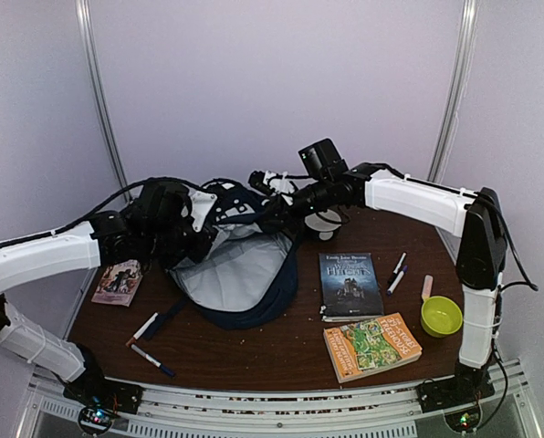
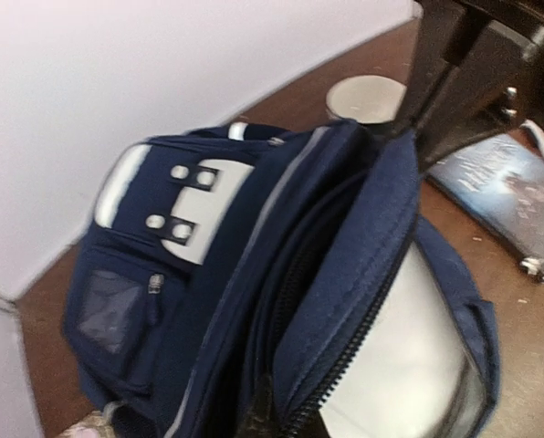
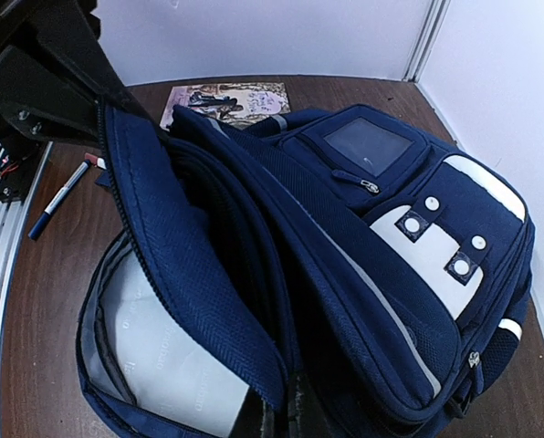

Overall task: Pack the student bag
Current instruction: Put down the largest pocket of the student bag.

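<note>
Brown table (image 1: pixel 254 351) holds the student bag (image 1: pixel 231 269) — left gripper (image 3: pixel 97 99) clamped on its rim at ten o'clock, right gripper (image 2: pixel 407 128) clamped at one.

Your left arm (image 1: pixel 44 255) and right arm (image 1: pixel 418 203): white shells, black joints, trailing black cables; left gripper (image 3: pixel 101 99) and right gripper (image 2: pixel 409 128) are black.

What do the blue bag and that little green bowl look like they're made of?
The student bag: woven navy fabric, matte, with a visible ribbed weave; its pale lining looks smooth, perhaps nylon. The green bowl: probably plastic, judging by its even, slightly shiny colour.
</note>
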Tool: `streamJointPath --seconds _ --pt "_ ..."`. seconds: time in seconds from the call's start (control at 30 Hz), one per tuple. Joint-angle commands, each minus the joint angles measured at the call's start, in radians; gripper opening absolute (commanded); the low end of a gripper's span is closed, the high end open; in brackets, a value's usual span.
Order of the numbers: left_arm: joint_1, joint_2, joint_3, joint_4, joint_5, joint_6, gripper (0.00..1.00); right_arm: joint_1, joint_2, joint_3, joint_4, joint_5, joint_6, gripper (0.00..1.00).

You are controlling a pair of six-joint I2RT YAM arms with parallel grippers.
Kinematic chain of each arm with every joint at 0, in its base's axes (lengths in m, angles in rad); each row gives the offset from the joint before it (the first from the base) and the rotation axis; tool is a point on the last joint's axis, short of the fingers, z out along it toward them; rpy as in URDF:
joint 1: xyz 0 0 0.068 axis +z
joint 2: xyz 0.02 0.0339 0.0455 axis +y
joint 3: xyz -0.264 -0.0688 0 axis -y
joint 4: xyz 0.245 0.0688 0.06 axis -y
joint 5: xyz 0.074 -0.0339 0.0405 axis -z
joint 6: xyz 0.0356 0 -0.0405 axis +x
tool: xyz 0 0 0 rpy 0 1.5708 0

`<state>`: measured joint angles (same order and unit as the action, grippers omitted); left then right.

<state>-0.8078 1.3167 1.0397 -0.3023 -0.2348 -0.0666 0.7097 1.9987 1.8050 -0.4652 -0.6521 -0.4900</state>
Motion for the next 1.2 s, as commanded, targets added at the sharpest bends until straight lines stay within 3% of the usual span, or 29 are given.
streamJointPath --seconds 0.0,0.07,0.1,0.2,0.37,0.4,0.43,0.47,0.5,0.57,0.63,0.77,0.93,1.07,1.17 --pt "-0.132 -0.006 0.006 0.217 -0.788 0.122 0.00 -0.006 -0.066 -0.006 0.009 -0.003 0.016 0.00" --pt "-0.176 0.034 -0.028 0.428 -1.101 0.226 0.00 -0.006 -0.059 0.004 0.005 -0.001 0.020 0.00" --pt "-0.182 0.059 -0.057 0.605 -1.212 0.356 0.00 -0.007 -0.058 0.006 0.006 -0.003 0.025 0.00" --pt "-0.183 0.122 -0.129 1.010 -1.296 0.573 0.00 -0.009 -0.063 0.010 0.014 -0.017 0.045 0.00" --pt "-0.211 0.202 -0.099 1.061 -1.322 0.655 0.00 -0.012 -0.072 -0.008 0.045 -0.031 0.091 0.00" --pt "-0.219 0.206 -0.094 1.048 -1.309 0.663 0.10 -0.012 -0.073 -0.013 0.055 -0.029 0.107 0.00" --pt "-0.228 0.206 -0.094 1.031 -1.286 0.658 0.42 -0.013 -0.072 -0.019 0.069 -0.029 0.126 0.00" --pt "-0.247 0.197 -0.094 0.983 -1.251 0.625 0.61 -0.014 -0.071 -0.024 0.083 -0.031 0.146 0.00" --pt "-0.263 0.171 -0.073 0.773 -1.194 0.550 0.74 -0.015 -0.068 -0.028 0.095 -0.034 0.164 0.00" --pt "-0.263 0.124 0.056 0.173 -0.897 0.170 0.93 -0.016 -0.062 -0.032 0.103 -0.039 0.185 0.00" --pt "-0.220 0.082 0.099 -0.025 -0.469 -0.015 0.96 -0.016 -0.057 -0.038 0.105 -0.037 0.190 0.00" --pt "-0.218 -0.001 0.077 -0.092 -0.133 -0.030 0.98 -0.019 -0.065 -0.072 0.084 -0.014 0.127 0.00" --pt "-0.213 -0.100 0.098 -0.197 0.003 -0.018 0.98 -0.042 -0.100 -0.162 0.074 -0.008 0.068 0.05" --pt "-0.151 -0.178 0.040 -0.172 0.014 -0.079 0.98 -0.047 -0.136 -0.189 -0.118 -0.067 -0.153 0.35" --pt "-0.049 -0.214 -0.040 -0.124 0.036 -0.164 0.98 -0.049 -0.173 -0.206 -0.356 -0.081 -0.368 0.50"
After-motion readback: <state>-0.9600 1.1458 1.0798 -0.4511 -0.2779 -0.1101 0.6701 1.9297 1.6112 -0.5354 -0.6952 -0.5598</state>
